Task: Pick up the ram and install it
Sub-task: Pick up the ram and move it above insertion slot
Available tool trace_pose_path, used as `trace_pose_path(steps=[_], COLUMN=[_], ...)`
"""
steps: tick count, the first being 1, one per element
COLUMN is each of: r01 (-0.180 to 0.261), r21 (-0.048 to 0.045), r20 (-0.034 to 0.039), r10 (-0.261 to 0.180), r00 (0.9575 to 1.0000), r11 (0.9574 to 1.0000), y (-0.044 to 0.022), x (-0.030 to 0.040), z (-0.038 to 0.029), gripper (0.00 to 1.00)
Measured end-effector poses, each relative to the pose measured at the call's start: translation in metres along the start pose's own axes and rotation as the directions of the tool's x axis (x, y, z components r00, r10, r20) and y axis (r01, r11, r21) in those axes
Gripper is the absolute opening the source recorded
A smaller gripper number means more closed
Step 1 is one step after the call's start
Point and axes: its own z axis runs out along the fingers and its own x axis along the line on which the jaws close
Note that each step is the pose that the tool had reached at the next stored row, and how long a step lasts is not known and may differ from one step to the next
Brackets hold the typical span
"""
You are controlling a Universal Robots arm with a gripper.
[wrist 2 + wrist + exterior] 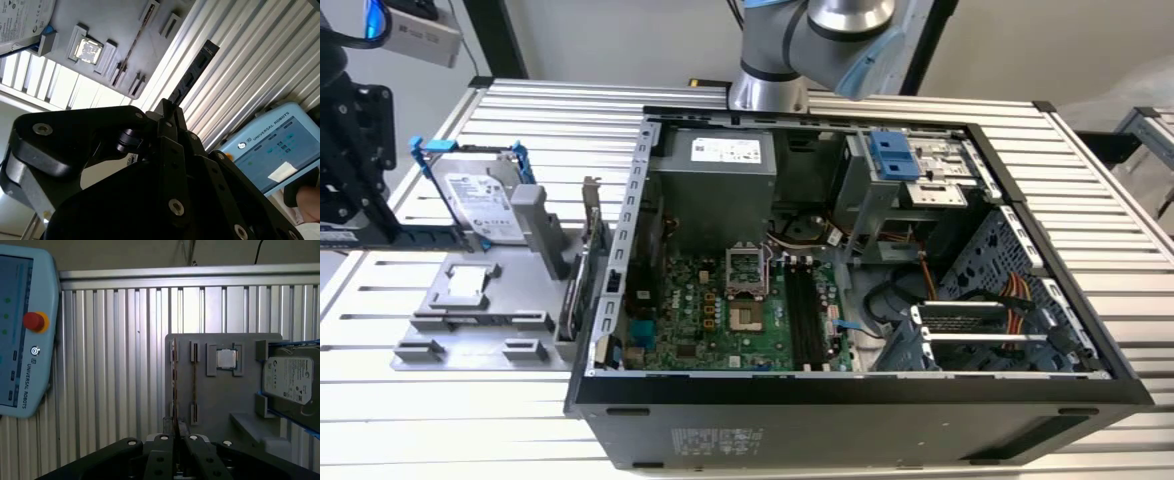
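The gripper (176, 437) hangs over the ribbed table (1094, 200) at the exterior view's left, left of the grey holder (520, 320). Its fingers are clamped on the middle of the ram (194, 72). The strip juts out, well apart from the open case (854, 410).

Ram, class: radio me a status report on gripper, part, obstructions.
Gripper shut on the ram. Ram held clear of grey fixture, over ribbed table. Nothing else touching it.

the hard drive (478, 205) on a fixture (520, 290), exterior view's left of the computer case (854, 400); the ram (194, 72) in the end effector (167, 107).
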Motion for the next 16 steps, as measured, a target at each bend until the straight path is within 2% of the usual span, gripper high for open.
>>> trace_pose_path(steps=[9,16], r01=[0.0,0.0], r21=[0.0001,0.0], r20=[0.0001,0.0], r10=[0.0,0.0], r00=[1.0,1.0], r11=[1.0,1.0], y=[0.0002,0.0002], x=[0.0005,0.0005], z=[-0.0087,-0.0091], gripper=[0.0,0.0])
